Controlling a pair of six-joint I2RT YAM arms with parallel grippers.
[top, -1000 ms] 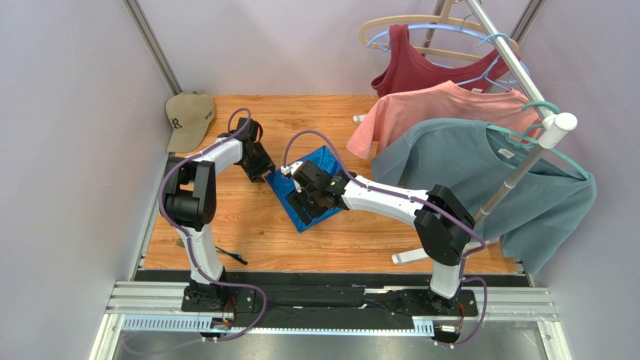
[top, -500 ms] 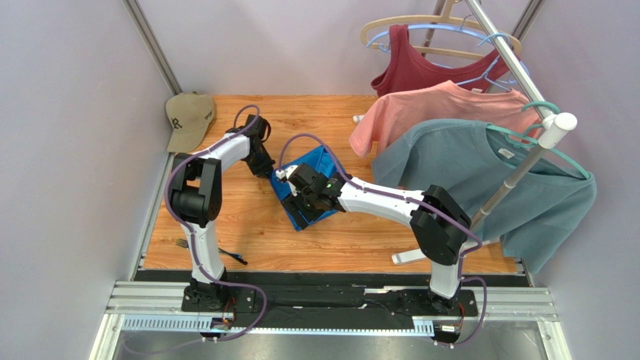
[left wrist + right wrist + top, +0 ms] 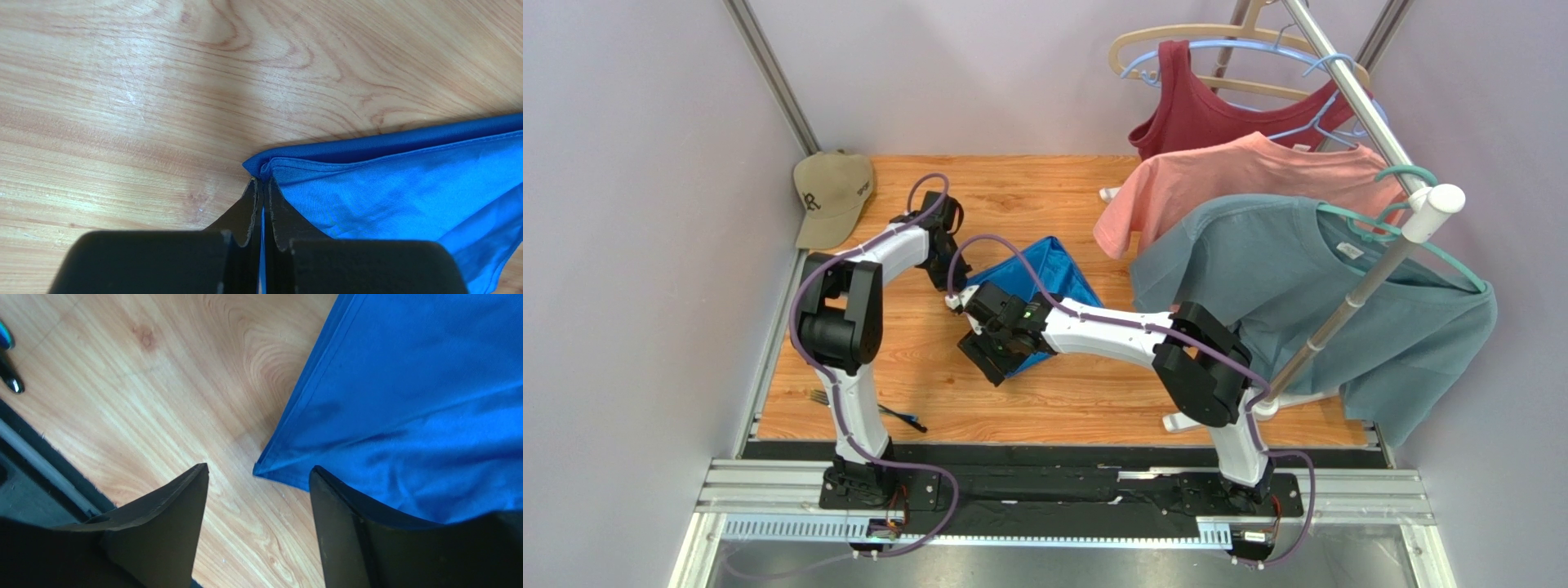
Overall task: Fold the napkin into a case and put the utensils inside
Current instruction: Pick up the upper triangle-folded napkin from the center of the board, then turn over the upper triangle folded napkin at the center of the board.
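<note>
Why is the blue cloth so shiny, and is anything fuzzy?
Right wrist view: light glints in pale streaks on the napkin, and the dark fingers look soft. Left wrist view: the table grain is sharp, the left gripper blurs near the lens. Top view: even light, faint shadows.

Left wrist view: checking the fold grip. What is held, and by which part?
The left gripper pinches the shiny royal-blue cloth napkin by its corner.
</note>
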